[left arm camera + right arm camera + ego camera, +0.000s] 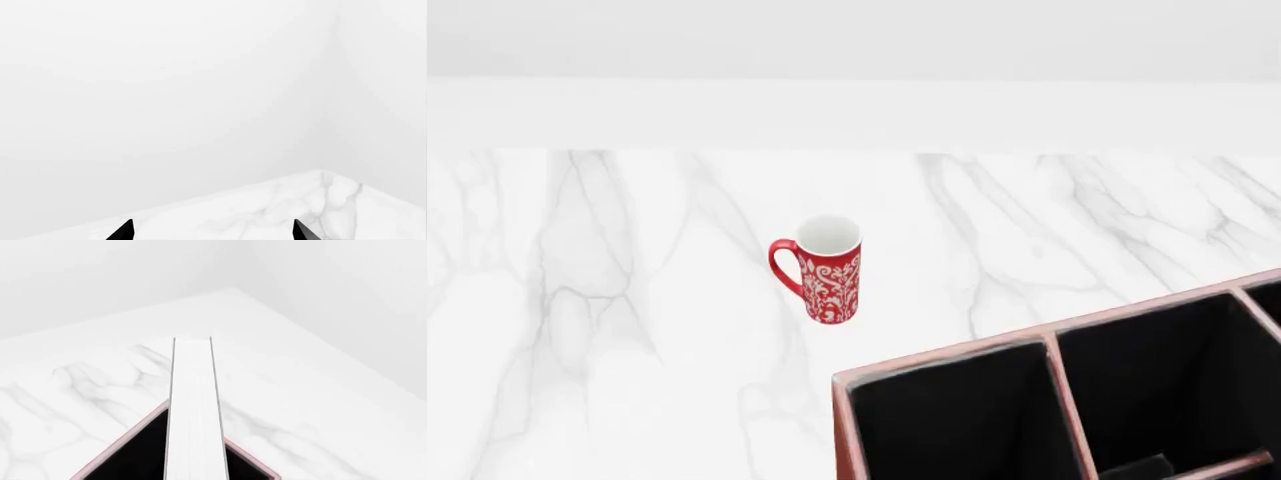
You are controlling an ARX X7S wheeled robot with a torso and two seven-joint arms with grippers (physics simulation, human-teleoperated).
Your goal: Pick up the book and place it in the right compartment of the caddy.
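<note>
Book (195,410) seen edge-on above a caddy (127,445) corner in the right wrist view; right end effector not visible, grip undeterminable. Left end effector (212,231) fingers apart, empty. Mug (822,268) stands on worktop (587,300) beyond caddy.

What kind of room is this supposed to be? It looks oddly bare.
Probably a simulated kitchen or home counter, not a real room: a white marble countertop against plain white walls, with a red patterned mug and a reddish-brown caddy with black compartments standing on it.
</note>
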